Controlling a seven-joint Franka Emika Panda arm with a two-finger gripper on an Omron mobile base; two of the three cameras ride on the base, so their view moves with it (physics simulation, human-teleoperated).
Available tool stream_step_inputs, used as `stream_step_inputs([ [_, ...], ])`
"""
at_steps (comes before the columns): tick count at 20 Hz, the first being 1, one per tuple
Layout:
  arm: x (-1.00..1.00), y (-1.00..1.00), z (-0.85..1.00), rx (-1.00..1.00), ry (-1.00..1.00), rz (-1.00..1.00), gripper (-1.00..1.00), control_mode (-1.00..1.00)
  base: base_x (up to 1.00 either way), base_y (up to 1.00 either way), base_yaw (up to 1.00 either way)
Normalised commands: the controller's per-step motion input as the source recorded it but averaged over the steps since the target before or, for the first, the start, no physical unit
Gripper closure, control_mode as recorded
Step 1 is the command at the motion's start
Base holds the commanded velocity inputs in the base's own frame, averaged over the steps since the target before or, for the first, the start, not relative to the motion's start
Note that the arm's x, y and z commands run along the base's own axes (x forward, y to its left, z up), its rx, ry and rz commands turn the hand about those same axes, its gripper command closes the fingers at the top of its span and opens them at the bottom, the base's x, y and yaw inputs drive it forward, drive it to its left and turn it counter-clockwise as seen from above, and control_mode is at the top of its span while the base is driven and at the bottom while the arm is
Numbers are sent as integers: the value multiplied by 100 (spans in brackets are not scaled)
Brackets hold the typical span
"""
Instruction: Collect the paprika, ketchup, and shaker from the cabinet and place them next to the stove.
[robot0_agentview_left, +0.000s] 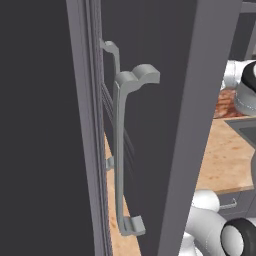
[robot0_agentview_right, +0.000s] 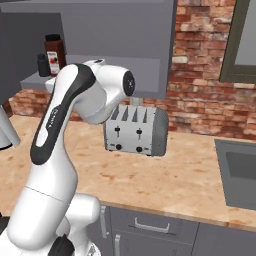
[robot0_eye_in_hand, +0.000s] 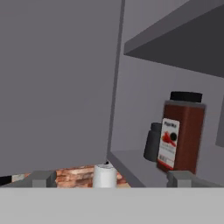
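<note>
The cabinet (robot0_agentview_right: 120, 30) stands open, its door (robot0_agentview_left: 150, 45) swung out with a slim bar handle (robot0_agentview_left: 119, 150). On its lower shelf (robot0_eye_in_hand: 131, 162) stands the paprika (robot0_eye_in_hand: 181, 133), a dark red-brown jar with a black cap and pale label. The small black shaker (robot0_eye_in_hand: 153, 142) sits just left of it, close to touching. Both also appear in the right base view, paprika (robot0_agentview_right: 54, 52) and shaker (robot0_agentview_right: 42, 65), behind the arm's elbow. My gripper (robot0_eye_in_hand: 111, 179) is open, short of the shelf and left of the jars, with nothing between its fingertips (robot0_eye_in_hand: 41, 178). The ketchup and stove are out of view.
A silver four-slot toaster (robot0_agentview_right: 135, 130) stands on the wooden counter (robot0_agentview_right: 165, 180) under the cabinet, against a brick wall. A sink (robot0_agentview_right: 240, 172) lies at the right. The open door (robot0_eye_in_hand: 52, 83) rises close on the gripper's left. An upper shelf (robot0_eye_in_hand: 175, 43) overhangs the jars.
</note>
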Motion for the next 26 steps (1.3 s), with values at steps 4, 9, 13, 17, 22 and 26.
stream_step_inputs([
  [4, 4, 0, 0, 0, 0, 0, -100, -100, 0, 0, 0],
  [9, 16, 0, 0, 0, 0, 0, -100, -100, 0, 0, 0],
  [13, 20, -1, 3, -1, 0, 0, -100, -100, 0, 0, 0],
  [17, 17, 0, 6, 0, 2, 0, -100, -100, 0, 0, 0],
  [22, 15, 0, 8, 0, 0, 0, -100, -100, 0, 0, 0],
  [26, 13, 0, 4, 0, 0, 0, -100, -100, 0, 0, 0],
])
